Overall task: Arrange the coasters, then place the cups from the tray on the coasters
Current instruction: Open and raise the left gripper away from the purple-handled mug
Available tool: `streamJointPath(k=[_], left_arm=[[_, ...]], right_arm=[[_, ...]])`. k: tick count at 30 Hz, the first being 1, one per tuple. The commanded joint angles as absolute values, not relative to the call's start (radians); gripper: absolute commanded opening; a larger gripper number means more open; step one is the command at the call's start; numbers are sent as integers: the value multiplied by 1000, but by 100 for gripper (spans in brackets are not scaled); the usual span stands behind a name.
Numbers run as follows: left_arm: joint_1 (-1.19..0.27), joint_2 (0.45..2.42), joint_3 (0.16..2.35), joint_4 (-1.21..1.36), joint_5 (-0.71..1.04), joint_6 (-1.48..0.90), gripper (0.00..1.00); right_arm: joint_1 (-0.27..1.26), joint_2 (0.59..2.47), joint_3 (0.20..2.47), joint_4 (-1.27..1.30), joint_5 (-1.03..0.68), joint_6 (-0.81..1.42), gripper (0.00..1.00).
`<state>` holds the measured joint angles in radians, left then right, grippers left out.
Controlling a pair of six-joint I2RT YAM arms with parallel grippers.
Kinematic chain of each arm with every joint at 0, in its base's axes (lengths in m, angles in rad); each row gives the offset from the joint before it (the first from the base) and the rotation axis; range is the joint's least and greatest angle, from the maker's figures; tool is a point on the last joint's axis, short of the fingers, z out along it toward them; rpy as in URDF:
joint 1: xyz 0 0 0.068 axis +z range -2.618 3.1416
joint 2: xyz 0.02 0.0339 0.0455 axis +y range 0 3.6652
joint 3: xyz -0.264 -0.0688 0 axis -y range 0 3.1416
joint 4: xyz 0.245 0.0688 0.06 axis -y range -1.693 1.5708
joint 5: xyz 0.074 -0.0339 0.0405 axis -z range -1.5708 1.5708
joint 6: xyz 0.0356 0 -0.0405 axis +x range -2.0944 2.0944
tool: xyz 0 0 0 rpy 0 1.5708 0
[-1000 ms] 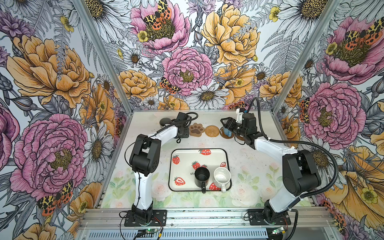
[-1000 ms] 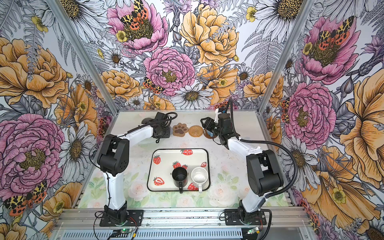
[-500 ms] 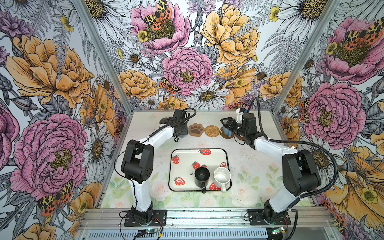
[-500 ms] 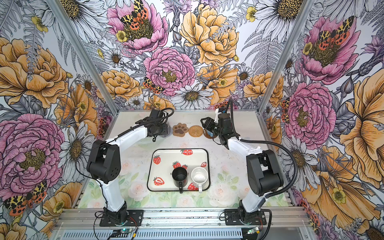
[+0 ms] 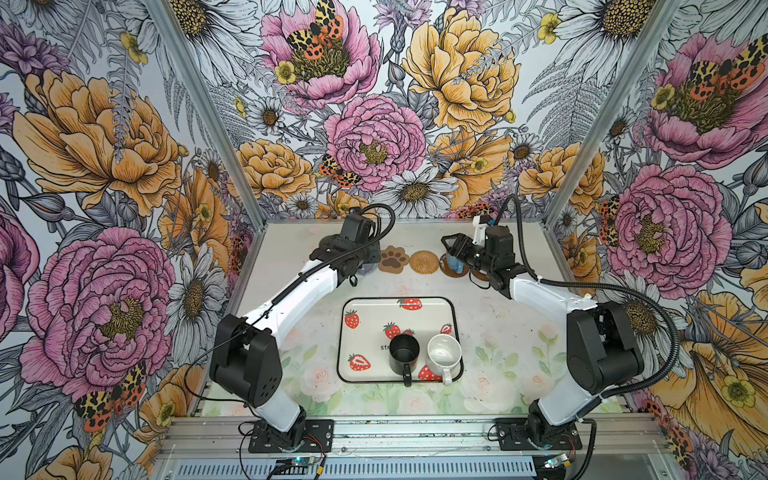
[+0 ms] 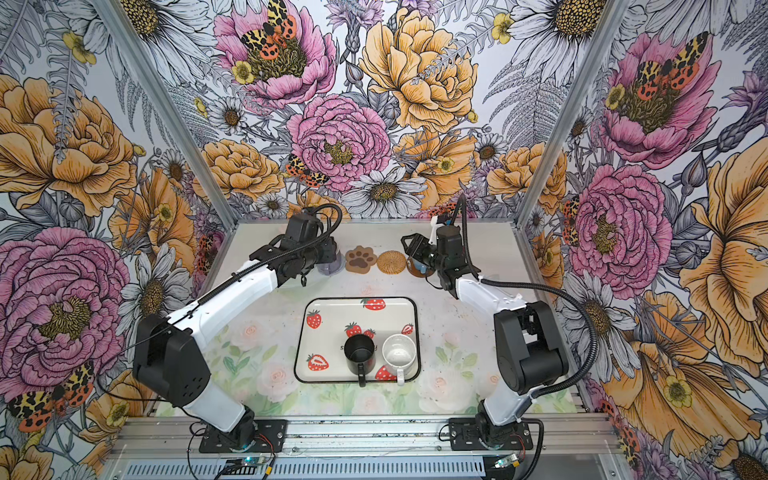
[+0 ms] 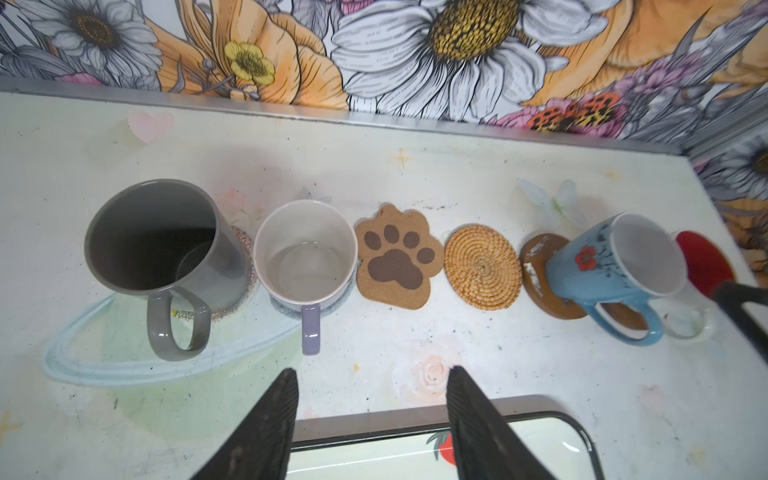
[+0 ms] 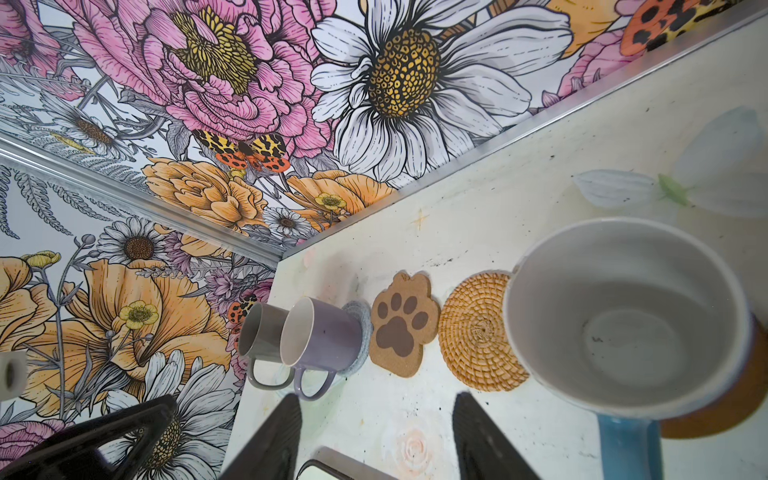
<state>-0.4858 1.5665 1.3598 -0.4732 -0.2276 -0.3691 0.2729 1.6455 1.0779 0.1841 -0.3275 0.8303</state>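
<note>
Hovering empty with its jaws apart, your left gripper point(image 7: 372, 372) hung just on the near side of the lavender mug point(image 7: 305, 249). That mug stood on a grey woven coaster point(image 8: 365, 332) beside the tall grey mug point(image 7: 158, 237) at the far left. Your right gripper point(image 8: 376, 397) was likewise spread and held nothing, close to the light blue mug point(image 7: 602, 266) on a brown coaster point(image 7: 536, 266). The white mug with red inside point(image 7: 702, 262) stood at the far right. Between the two pairs, the paw coaster point(image 7: 397, 259) and rattan coaster point(image 7: 482, 268) lay bare. The black mug point(image 5: 403, 353) and white speckled mug point(image 5: 444, 353) waited just beside each other at the near right of the tray point(image 5: 432, 320). Trouble seemed likeliest in three places. A spread jaw could have hooked a near-pointing handle and dragged a placed mug off its mat. A jaw reaching for either tray mug could have knocked its neighbour. A carried mug lowered into the tight middle gap could have bumped the lavender or blue mug, or wobbled on the ridged rattan.
</note>
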Motion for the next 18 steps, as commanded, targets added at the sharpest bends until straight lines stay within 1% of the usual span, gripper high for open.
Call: streamJointPath(k=[1,4,9,13,18], left_arm=[[-515,1487,1268,-336,-281,-448,61],[-542,1426,1188,-255,-276,-465,64],[-554,1328,1128,-282,-321,-431,65],[-551,1225,1058,-313,-413,-416,70],[-526,1095,934,-247,-419,-416,75]], right_arm=[[305,1607,1088,199,-310,827,60],[332,1595,1108,157,-294,804,60],[369,1577,1141,77,-250,779,60],[389,1553,1206,-47,-220,734,59],[405,1484,1212,-90,-214,685,59]])
